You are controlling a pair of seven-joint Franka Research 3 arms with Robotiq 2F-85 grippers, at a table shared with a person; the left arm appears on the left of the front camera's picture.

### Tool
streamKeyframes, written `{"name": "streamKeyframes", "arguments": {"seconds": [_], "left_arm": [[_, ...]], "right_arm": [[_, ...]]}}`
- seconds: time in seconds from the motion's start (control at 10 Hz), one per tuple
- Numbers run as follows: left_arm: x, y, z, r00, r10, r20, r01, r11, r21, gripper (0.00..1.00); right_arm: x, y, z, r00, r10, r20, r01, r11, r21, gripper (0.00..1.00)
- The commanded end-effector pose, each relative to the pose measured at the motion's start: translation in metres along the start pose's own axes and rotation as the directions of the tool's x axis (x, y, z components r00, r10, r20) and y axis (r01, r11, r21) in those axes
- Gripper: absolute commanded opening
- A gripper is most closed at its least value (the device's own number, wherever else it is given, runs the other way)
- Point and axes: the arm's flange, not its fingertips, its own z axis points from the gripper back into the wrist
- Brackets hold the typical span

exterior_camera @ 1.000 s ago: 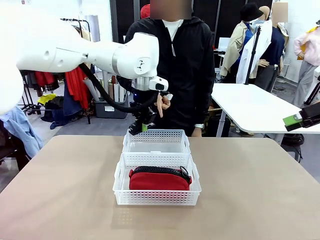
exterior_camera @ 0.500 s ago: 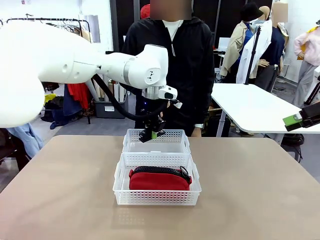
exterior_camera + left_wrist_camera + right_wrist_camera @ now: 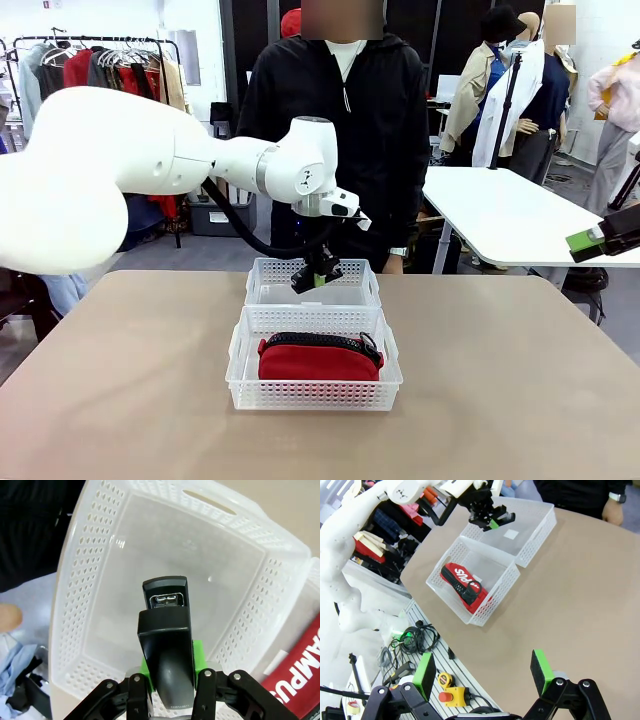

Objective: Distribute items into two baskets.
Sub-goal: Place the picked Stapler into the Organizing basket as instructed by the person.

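My left gripper (image 3: pixel 317 273) is shut on the small black stapler (image 3: pixel 166 630), gripped between the green pads (image 3: pixel 196 652). It hangs just above the far white basket (image 3: pixel 350 291), whose bare floor (image 3: pixel 210 575) lies under the stapler. In the near white basket (image 3: pixel 312 395) lies the red pouch (image 3: pixel 318 360) with its black zipper on top; the right wrist view shows the pouch (image 3: pixel 465 587) too. Off to the right and high over the table, my right gripper (image 3: pixel 482 672) stands open with nothing between its fingers.
A person in a black jacket (image 3: pixel 370 120) stands right behind the far basket, one hand (image 3: pixel 611 510) at the table's far edge. The brown table (image 3: pixel 500 380) is bare either side of the baskets. A second white table (image 3: pixel 500 210) stands at the back right.
My left arm has carried the stapler to the right and down, from beside the far basket's left rim to over its middle. The person's hand near the gripper has drawn back.
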Motion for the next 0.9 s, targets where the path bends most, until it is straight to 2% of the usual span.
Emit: {"name": "streamKeyframes", "arguments": {"seconds": [0.0, 0.4, 0.8], "left_arm": [[0.012, 0.011, -0.001, 0.998, -0.052, -0.024, 0.052, 0.999, 0.009, 0.0], [0.011, 0.009, -0.032, 0.994, -0.087, -0.067, 0.085, 0.996, -0.031, 0.0], [0.006, 0.007, -0.052, 0.992, -0.078, -0.097, 0.074, 0.996, -0.051, 0.0]], "right_arm": [[0.002, 0.0, -0.001, 1.0, 0.014, 0.027, -0.015, 1.0, 0.018, 1.0], [0.002, 0.0, -0.001, 1.0, 0.014, 0.027, -0.015, 1.0, 0.018, 1.0], [0.002, 0.0, -0.001, 1.0, 0.014, 0.027, -0.015, 1.0, 0.018, 1.0]]}}
